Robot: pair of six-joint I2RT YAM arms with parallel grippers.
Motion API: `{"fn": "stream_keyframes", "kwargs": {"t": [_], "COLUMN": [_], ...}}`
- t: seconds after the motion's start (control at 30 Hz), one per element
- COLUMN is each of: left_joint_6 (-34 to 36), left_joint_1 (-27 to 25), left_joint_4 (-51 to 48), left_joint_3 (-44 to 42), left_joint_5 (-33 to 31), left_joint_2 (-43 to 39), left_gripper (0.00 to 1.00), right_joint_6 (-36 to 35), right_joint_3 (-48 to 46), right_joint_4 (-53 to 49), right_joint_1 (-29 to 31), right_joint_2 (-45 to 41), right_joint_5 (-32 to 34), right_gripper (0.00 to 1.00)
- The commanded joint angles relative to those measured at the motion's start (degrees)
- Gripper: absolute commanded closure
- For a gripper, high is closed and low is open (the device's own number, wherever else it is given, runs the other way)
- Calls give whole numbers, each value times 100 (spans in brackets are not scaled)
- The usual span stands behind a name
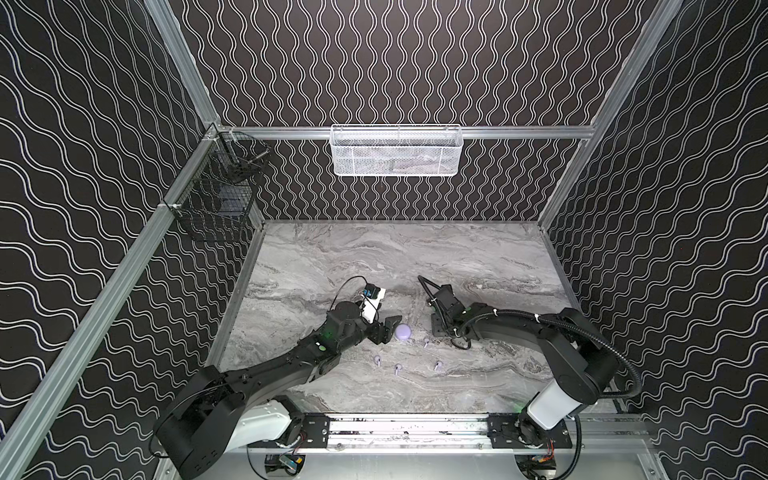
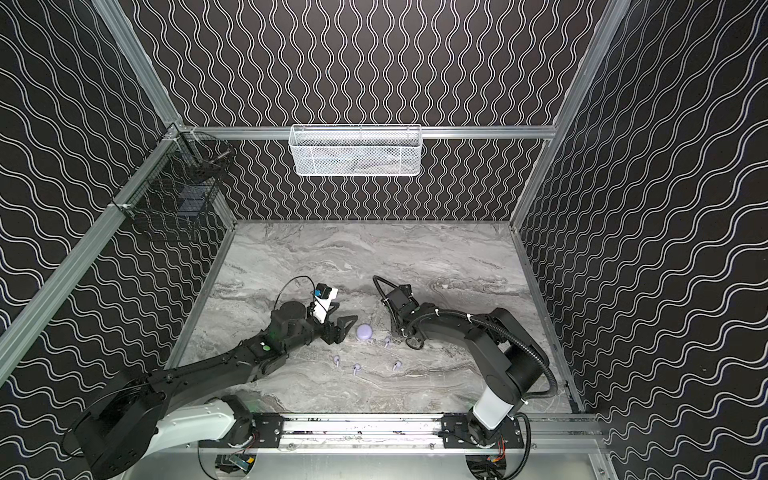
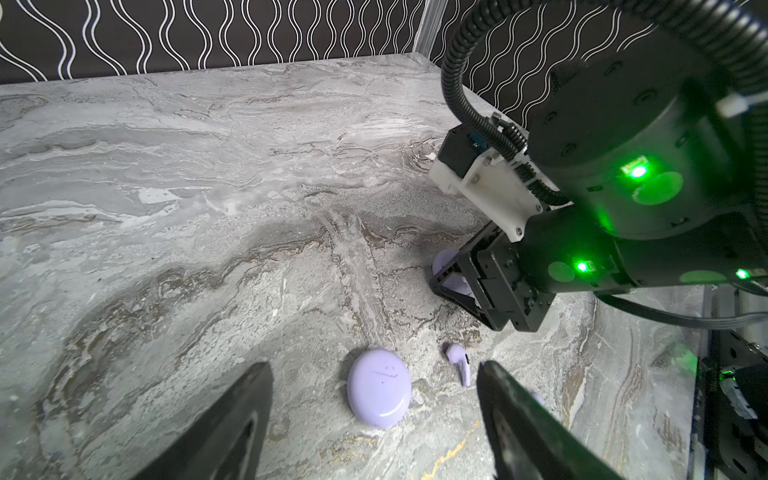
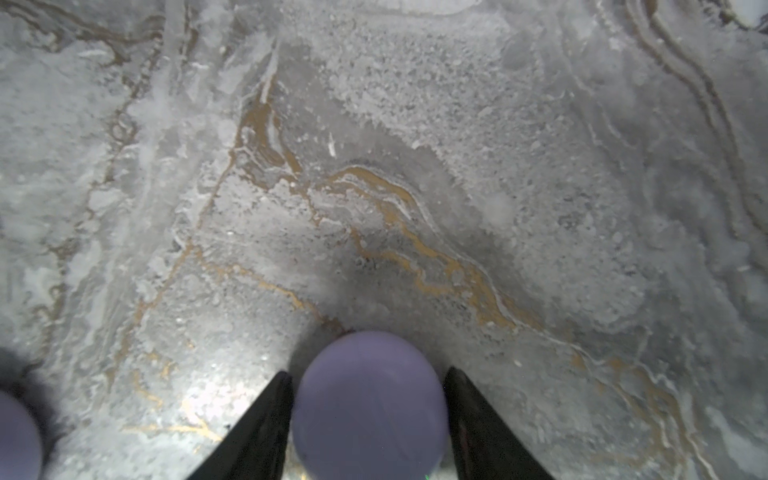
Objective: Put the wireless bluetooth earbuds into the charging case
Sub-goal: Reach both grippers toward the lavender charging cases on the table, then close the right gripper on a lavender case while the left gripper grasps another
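A round lavender charging case (image 1: 403, 331) (image 2: 364, 332) lies shut on the marble table, just right of my left gripper (image 1: 390, 328). In the left wrist view that case (image 3: 379, 392) sits ahead of the left gripper (image 3: 374, 365), whose jaws stand wide open and empty. Several lavender earbuds lie loose: one (image 1: 426, 341) (image 3: 460, 363) beside the case, others (image 1: 377, 360) (image 1: 398, 368) (image 1: 437, 365) nearer the front. My right gripper (image 1: 438, 330) (image 4: 368, 372) points down at the table, its fingers (image 4: 257, 424) pressed against both sides of a second lavender case (image 4: 370, 407). The top views hide that case.
A white mesh basket (image 1: 397, 151) hangs on the back wall and a black wire basket (image 1: 220, 187) on the left wall. The arm bases sit on a metal rail (image 1: 407, 428) along the front. Patterned walls enclose the table (image 1: 374, 257) on three sides.
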Motion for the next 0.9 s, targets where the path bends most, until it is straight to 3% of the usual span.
{"fn": "stream_keyframes", "kwargs": {"t": [0.0, 0.3, 0.57, 0.87], "left_joint_6": [-23, -46, -101, -845], "left_joint_1": [17, 37, 37, 36], "left_joint_4": [127, 165, 60, -1140], "left_joint_3": [63, 67, 213, 973], "left_joint_5": [50, 12, 149, 771], "left_joint_2": [13, 81, 223, 323], "left_gripper": [19, 19, 18, 19], "right_joint_6": [-9, -89, -650, -1321], "right_joint_3": [55, -55, -660, -1289], "right_joint_4": [-145, -64, 751, 1386], "right_joint_1": [18, 86, 224, 703], "right_joint_2": [32, -141, -1452, -2893], "right_joint_5": [125, 244, 388, 207], "right_gripper": [41, 51, 55, 56]}}
